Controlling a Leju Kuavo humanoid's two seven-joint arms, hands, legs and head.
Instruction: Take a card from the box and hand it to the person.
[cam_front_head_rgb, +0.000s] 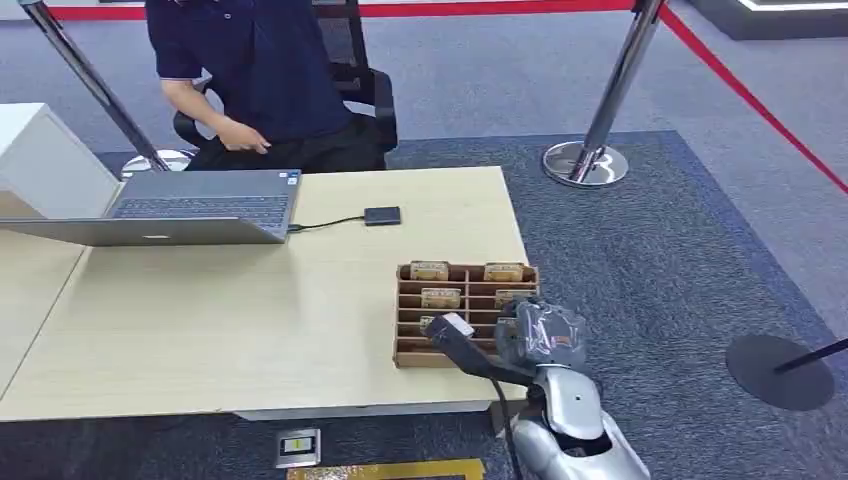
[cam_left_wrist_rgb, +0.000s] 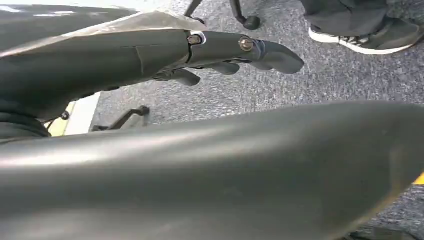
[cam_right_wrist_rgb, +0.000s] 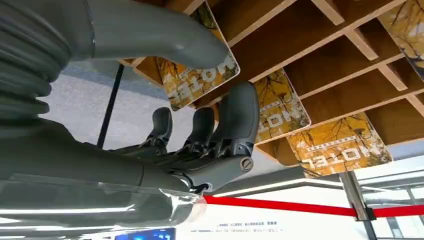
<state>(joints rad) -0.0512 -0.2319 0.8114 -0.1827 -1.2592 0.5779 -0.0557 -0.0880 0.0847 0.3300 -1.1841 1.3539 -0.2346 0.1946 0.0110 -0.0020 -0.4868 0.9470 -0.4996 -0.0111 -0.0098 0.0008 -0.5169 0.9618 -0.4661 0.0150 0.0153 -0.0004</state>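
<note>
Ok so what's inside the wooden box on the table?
The wooden box holds yellow cards standing in its far slots, with empty slots nearer. The right robot hand covers its near right corner, so those slots can't be checked.

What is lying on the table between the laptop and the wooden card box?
In the head view, a small dark device lies between the laptop and the card box, cabled to the laptop; otherwise bare table.
</note>
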